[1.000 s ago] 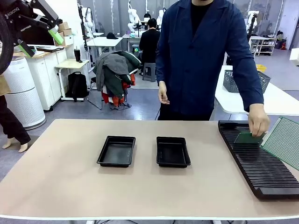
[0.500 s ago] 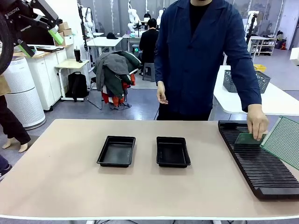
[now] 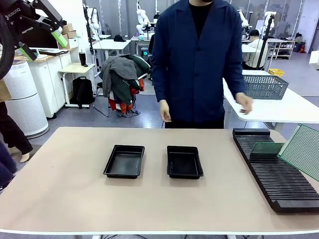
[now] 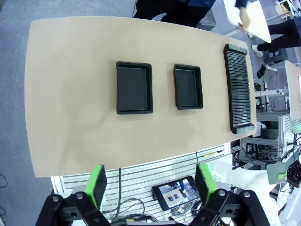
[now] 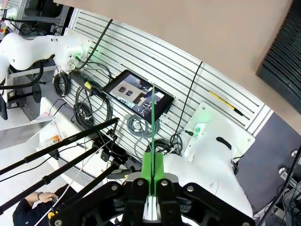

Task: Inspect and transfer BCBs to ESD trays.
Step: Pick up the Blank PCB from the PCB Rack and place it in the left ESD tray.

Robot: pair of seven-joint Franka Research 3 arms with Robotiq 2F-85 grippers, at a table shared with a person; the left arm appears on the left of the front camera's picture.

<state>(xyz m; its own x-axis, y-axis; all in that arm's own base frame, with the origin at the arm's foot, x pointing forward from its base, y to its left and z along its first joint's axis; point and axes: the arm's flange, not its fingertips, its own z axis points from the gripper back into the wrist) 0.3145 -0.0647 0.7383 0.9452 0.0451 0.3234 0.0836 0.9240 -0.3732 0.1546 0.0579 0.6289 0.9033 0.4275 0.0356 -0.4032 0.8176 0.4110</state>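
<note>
Your left end effector [image 3: 42, 44] is hanging spread wide and empty, high off the counter [image 3: 60, 189] — the two ESD trays [image 3: 124, 161] are sitting side by side far beyond its fingertips. Your right end effector [image 5: 153, 160] is clamping a BCB [image 5: 153, 108] edge-on; a second BCB [image 3: 266, 148] is standing upright in the rack [image 3: 279, 184] — just left of the gripped one.

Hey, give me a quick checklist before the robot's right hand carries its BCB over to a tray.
1. Grip: right hand shut on its BCB, ok.
2. Landing spots: left ESD tray and right ESD tray both empty, ok.
3. Clearance: person's lowered hand and person's raised hand, both off the table, ok.
4. Path: left hand open, raised aside, ok.
5. Spacing: second BCB standing upright in the rack, apart from the held one, cannot tell.
</note>
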